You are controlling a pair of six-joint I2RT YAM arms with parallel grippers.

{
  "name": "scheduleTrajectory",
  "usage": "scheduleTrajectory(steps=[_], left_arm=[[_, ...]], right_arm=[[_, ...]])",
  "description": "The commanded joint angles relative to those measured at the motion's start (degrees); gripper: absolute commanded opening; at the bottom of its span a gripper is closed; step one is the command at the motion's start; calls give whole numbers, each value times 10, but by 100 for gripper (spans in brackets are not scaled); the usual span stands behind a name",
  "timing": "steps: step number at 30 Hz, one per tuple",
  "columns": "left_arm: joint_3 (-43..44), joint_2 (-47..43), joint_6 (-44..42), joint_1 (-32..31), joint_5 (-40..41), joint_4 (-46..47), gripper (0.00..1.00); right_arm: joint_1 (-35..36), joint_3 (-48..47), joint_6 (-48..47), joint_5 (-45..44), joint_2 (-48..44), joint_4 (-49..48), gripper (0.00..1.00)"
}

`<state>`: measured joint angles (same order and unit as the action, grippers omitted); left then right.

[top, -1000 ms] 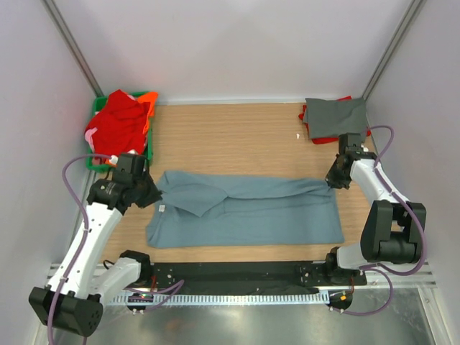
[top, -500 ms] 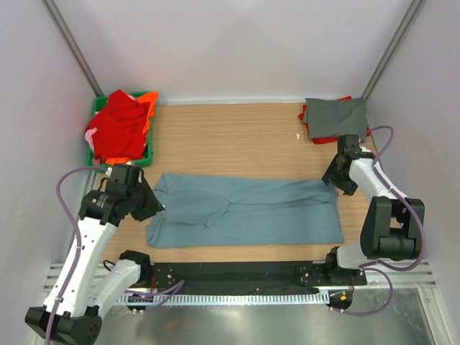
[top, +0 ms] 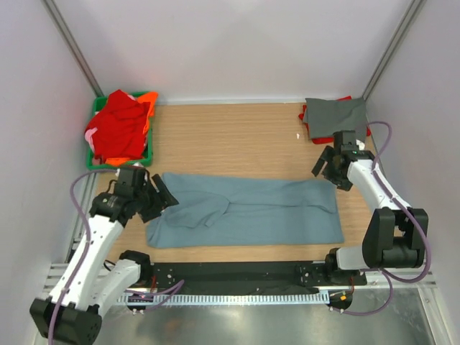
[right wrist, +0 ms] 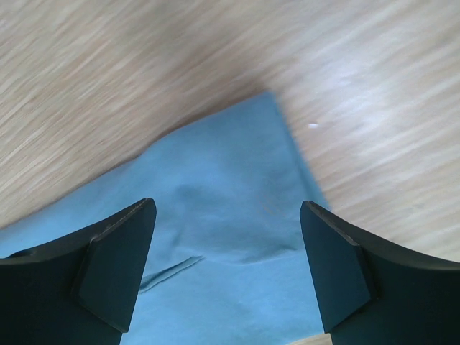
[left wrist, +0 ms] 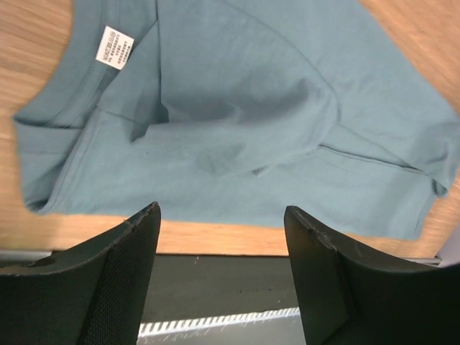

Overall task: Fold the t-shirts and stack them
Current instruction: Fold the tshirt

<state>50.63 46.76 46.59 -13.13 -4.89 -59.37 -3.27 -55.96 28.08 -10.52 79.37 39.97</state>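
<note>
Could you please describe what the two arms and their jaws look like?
The left arm and right arm have white links with black joints. A purple cable loops along each. The jaws are black, flat, tapering plates.

In your top view the light is bright, even and diffuse from above. The pale walls look nearly washed out, and the arms cast only faint, soft shadows on the light wooden tabletop. Your left wrist view is sharp on the dusty blue-grey cloth t-shirt. Your right wrist view is softer, its wood grain streaked with blur. The black gripper fingers read dark.
</note>
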Motion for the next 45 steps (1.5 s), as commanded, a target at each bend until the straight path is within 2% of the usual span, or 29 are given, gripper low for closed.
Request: scheduleTrajectory(steps=[1,5,10,16,19,22,26,27,28,29,30,31,33,34,35,36,37,38,40,41,42,43,45], left_arm=[[-80,43,29,-1,-31,165,70],[-132,123,39,-7,0,239,67],[-157,223,46,-22,40,321,66],[-123,359,47,-24,63,376,65],[-69,430,43,-24,63,392,64],[7,510,25,-24,61,393,63],[174,619,7,-29,26,376,62],[210,678,-7,-31,19,368,63],[252,708,-14,-34,13,356,63],[346,746,-25,-43,8,339,63],[400,814,-42,-46,-23,298,63],[513,856,-51,-52,-41,277,63],[650,931,-68,-71,-82,194,63],[794,1006,-87,-79,-102,163,67],[869,1037,-94,-94,-110,119,70],[940,1072,-99,-100,-123,103,75],[1040,1094,-99,-104,-150,96,99],[1061,1107,-84,-107,-157,97,100],[993,1072,-71,-102,-149,140,100],[949,1006,-64,-98,-145,163,100],[907,977,-64,-96,-143,208,100],[861,947,-69,-89,-135,217,100],[852,893,-81,-82,-133,199,100]], right_arm=[[75,-17,-3,62,-6,-35,86],[140,12,8,64,27,-59,86],[162,55,22,61,61,-93,86],[202,99,52,74,55,-110,87],[245,118,74,89,46,-124,89],[273,147,101,122,30,-133,90],[312,191,152,159,0,-164,91],[323,199,165,162,-17,-168,91],[356,213,198,163,-27,-175,91],[375,219,217,162,-39,-180,92],[399,230,240,162,-60,-189,92],[425,230,278,162,-69,-202,92],[508,218,309,154,-74,-210,93],[533,192,317,153,-70,-212,94],[580,171,306,145,-63,-203,95],[593,146,292,138,-52,-186,96],[605,94,275,123,-39,-126,97],[612,68,249,91,-35,-88,99],[614,15,231,4,-48,-1,100],[612,-1,212,-25,-55,23,100],[608,-33,204,-67,-58,46,100],[605,-48,194,-79,-62,77,100],[593,-90,164,-95,-63,99,100]])
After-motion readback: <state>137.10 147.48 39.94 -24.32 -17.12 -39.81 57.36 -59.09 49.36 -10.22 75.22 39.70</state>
